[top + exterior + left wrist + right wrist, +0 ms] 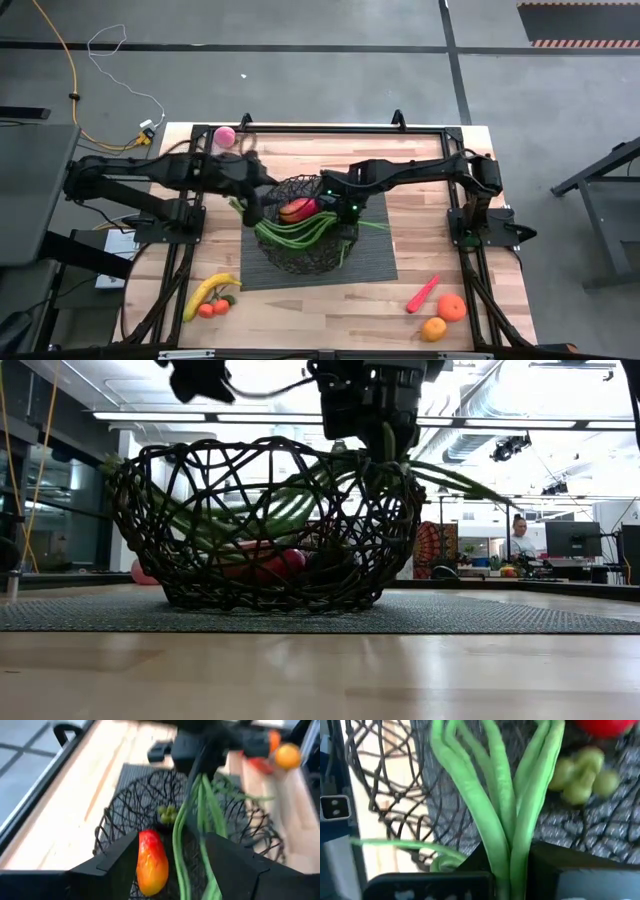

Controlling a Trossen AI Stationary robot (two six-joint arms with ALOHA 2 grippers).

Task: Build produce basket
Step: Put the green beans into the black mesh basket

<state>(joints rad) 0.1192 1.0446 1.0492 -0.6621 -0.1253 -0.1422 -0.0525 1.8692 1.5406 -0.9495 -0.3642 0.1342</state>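
Green beans [505,820] are pinched in the right gripper [345,208] over the basket [305,262], mango [151,862] inside; left gripper [252,210] spread beside; banana [205,294], tomatoes [214,308], chili [422,294], oranges [451,306] wait on tabletop [330,310].

Above the basket [305,240] your way in is crowded: the right tool [345,208] hangs over its rim, clamped on the green beans [300,232], which drape across the opening beside the mango [298,209]. The left tool [252,208] flanks the opposite rim. Bare worktop [330,300] lies open in front.
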